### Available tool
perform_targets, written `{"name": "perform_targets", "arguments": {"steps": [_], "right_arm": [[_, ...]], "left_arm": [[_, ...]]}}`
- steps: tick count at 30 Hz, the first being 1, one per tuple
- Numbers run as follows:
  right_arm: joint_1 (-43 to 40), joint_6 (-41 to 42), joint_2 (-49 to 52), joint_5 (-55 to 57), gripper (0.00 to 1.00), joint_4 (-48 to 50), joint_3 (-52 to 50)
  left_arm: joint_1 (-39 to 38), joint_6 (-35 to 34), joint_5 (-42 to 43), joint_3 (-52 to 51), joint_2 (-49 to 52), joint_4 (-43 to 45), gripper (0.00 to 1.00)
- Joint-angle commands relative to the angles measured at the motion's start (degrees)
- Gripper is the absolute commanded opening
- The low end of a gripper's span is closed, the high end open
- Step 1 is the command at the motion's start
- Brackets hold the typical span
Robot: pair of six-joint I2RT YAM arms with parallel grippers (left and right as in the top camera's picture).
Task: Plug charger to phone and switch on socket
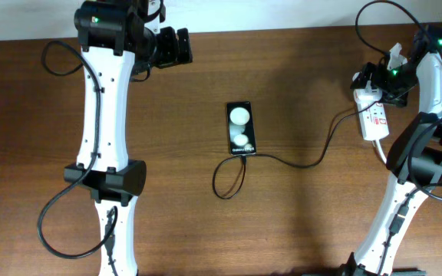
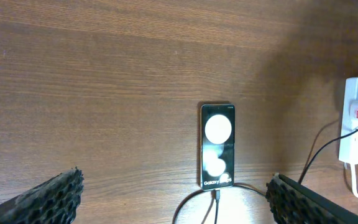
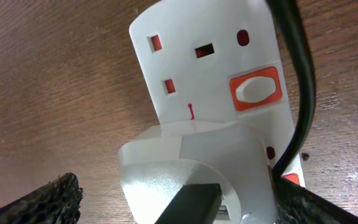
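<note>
Brown wooden table [image 1: 298, 230] carries everything. Up at its far-left side hangs the left gripper [image 1: 178, 47], well apart from the phone, its fingers [image 2: 45, 199] spread wide with nothing between them. At the right side, the right gripper [image 3: 174, 190] sits over the socket [image 1: 375, 116]. Its fingers [image 3: 39, 202] are released and flank the white adapter [image 3: 197, 162] seated in the strip. Mid-table the phone [image 1: 241, 128] lies flat, screen up. From the adapter the charger cable [image 1: 305, 162] runs leftward, loops, and meets the phone's near end. Just beside the adapter is the white rocker switch [image 3: 255, 88] in its red frame.
</note>
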Motion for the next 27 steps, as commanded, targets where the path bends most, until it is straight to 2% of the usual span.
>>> {"name": "perform_targets", "arguments": {"steps": [1,5,8,10,27], "right_arm": [[0.68,2.12,0.83,-0.37,0.99,-0.26,-0.33],[0.68,2.32,0.83,-0.37,0.99,-0.63,-0.85],[0.68,3.17,0.83,-0.87,0.98,2.32,-5.53],[0.74,3.17,0.83,-5.79,0.99,3.74,-7.82],[4.44,5.31,0.83,-9.84,1.0,1.18,-7.8]], "left_arm": [[0.04,1.07,0.42,0.52,-1.16,-0.04,0.99],[0.04,1.07,0.42,0.52,-1.16,-0.04,0.99],[0.04,1.07,0.42,0.52,-1.16,-0.07,0.99],[0.04,1.07,0.42,0.52,-1.16,-0.04,0.99],[0.07,1.07,0.42,0.52,-1.16,-0.04,0.99]]}}
